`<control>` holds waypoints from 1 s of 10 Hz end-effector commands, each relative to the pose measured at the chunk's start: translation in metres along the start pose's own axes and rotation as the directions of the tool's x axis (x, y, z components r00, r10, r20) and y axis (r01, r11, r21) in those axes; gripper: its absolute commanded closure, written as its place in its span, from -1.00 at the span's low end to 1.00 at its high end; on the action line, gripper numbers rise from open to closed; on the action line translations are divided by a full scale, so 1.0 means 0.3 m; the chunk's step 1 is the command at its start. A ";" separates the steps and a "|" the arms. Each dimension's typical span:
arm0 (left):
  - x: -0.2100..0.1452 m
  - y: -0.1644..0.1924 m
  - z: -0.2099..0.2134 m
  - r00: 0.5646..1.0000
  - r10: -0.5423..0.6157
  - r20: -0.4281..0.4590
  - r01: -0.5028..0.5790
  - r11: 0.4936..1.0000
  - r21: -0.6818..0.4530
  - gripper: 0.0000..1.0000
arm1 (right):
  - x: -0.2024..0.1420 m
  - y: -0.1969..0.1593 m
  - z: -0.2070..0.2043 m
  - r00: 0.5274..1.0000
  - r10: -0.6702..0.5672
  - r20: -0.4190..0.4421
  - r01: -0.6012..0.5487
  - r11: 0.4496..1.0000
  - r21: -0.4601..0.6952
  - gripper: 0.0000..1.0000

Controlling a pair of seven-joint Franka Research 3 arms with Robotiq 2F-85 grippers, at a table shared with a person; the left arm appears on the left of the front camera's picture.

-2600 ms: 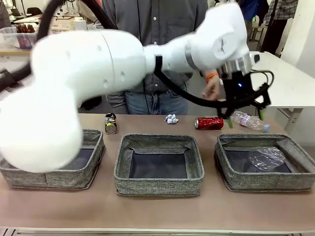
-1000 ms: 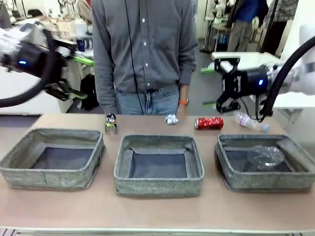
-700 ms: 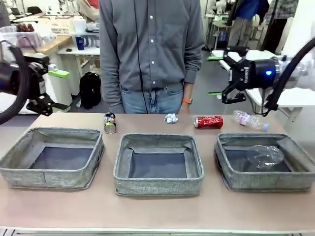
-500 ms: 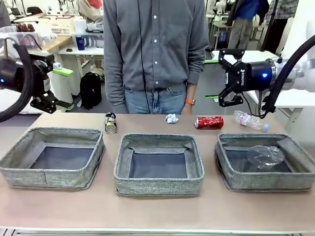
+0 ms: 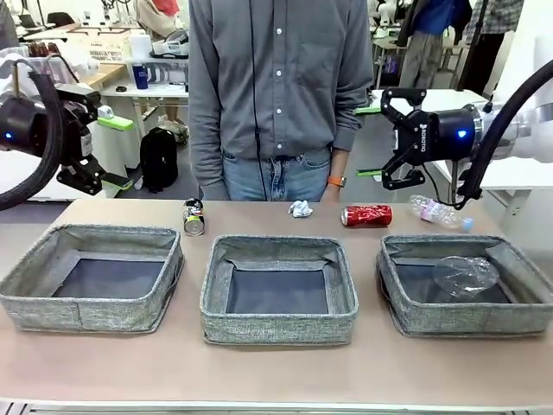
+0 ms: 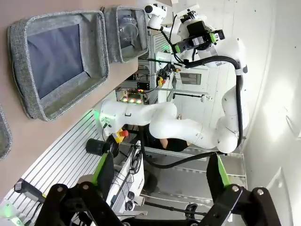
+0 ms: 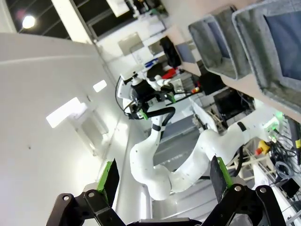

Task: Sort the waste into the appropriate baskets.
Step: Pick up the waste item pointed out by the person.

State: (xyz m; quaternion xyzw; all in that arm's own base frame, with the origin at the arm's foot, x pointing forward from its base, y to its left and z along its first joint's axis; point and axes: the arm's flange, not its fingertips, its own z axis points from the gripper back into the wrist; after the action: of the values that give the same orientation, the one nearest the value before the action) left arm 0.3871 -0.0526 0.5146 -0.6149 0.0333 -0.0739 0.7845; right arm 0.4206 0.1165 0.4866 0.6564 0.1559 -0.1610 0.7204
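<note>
Waste not yet sorted lies in a row along the far edge of the desk [image 5: 276,373], behind the three grey baskets: a dark drink can [image 5: 194,217], a small paper ball [image 5: 301,208], a red drink can [image 5: 366,215] and a clear plastic bottle [image 5: 439,212]; a piece of clear plastic packaging lies already inside the right basket [image 5: 471,322]; the middle basket [image 5: 278,328] and the left basket [image 5: 86,316] hold nothing.

The right pincer [image 5: 373,141] hangs well above the desk, wide open and holding nothing, its fingers pointing sideways toward the person; the left pincer [image 5: 119,154] is the same, open and empty, raised at the left side.

The red can lies below the right pincer, a little toward the middle, with its long axis along the desk edge; the bottle on the desk is just beside it, more to the right. I judge the right arm is nearer to both, and it must turn its fingers downward first; the dark can is nearer to the left arm.
</note>
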 end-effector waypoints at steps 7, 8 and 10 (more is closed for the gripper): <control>0.001 -0.003 0.009 1.000 0.013 -0.007 -0.012 1.000 0.011 -1.00 | 0.001 -0.009 -0.003 1.000 0.023 0.000 -0.023 1.000 -0.004 -1.00; 0.001 -0.003 0.009 1.000 0.013 -0.007 -0.012 1.000 0.011 -1.00 | 0.001 -0.009 -0.003 1.000 0.023 0.000 -0.023 1.000 -0.004 -1.00; 0.001 -0.003 0.009 1.000 0.013 -0.007 -0.012 1.000 0.011 -1.00 | 0.001 -0.009 -0.003 1.000 0.023 0.000 -0.023 1.000 -0.004 -1.00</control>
State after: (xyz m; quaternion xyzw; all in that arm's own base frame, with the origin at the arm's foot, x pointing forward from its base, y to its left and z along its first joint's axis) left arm 0.3871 -0.0513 0.5139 -0.6135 0.0334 -0.0730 0.7856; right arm 0.4206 0.1165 0.4866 0.6565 0.1557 -0.1608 0.7204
